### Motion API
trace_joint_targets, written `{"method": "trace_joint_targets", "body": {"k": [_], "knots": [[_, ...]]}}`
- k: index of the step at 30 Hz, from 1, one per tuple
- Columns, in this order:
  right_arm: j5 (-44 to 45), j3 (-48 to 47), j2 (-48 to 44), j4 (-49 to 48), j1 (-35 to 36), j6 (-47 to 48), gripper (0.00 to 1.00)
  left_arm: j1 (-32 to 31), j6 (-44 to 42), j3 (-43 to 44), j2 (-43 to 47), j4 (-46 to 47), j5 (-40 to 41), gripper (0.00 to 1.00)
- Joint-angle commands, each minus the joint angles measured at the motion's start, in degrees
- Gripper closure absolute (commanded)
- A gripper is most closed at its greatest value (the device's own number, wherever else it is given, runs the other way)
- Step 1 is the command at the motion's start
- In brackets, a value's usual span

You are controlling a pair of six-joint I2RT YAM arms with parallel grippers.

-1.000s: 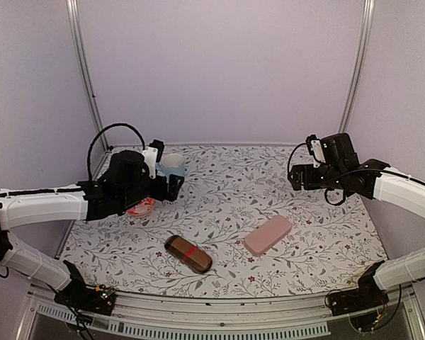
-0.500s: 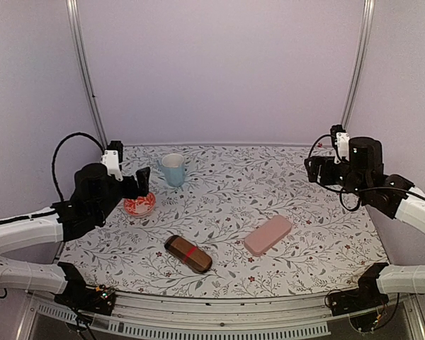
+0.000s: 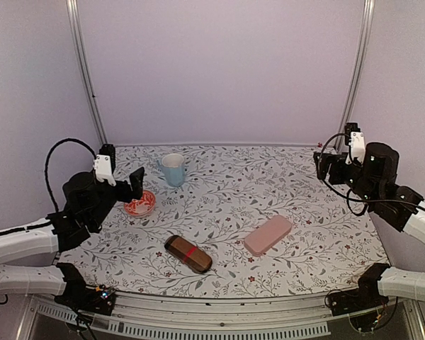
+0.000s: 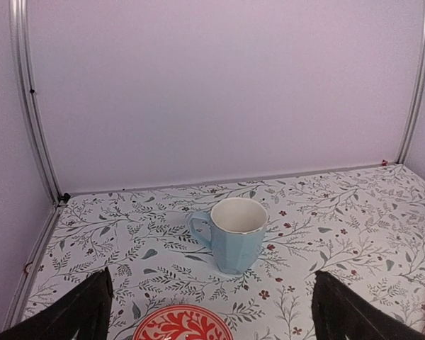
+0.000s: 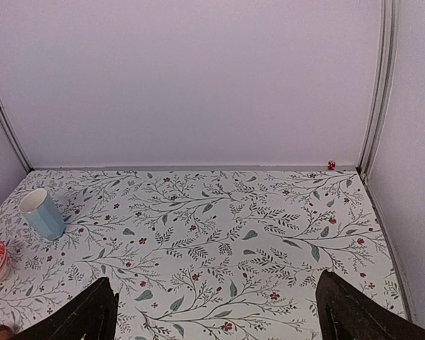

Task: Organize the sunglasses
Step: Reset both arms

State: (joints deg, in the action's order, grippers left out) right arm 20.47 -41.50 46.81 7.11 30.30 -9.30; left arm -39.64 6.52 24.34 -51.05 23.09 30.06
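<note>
Found the left gripper (image 4: 211, 280) spread wide and empty near a red dish (image 3: 139, 205); found the right gripper (image 5: 212, 278) likewise spread, empty, by the table's (image 3: 319, 248) right edge; could not tell where the sunglasses lay; noted a brown case (image 3: 188, 254) and a pink case (image 3: 268, 235) lying apart.

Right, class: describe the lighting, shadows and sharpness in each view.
Top external: soft even light, faint shadows beside the brown case and pink case. Left wrist: blue mug sharp, no glare. Right wrist: evenly lit, tablecloth crisp.
</note>
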Motion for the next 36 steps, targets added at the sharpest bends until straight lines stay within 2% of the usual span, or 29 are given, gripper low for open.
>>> {"method": "trace_joint_targets", "body": {"k": [1,36], "knots": [[0.22,0.66,0.67,-2.23,-0.29,0.77,0.01,0.61,-1.56,0.8,-0.79,2.36,-0.55,0.01],[0.62,1.71,0.58,-2.87,-0.33,0.43,0.01,0.62,-0.68,1.25,-2.47,2.38,-1.06,0.01]]}}
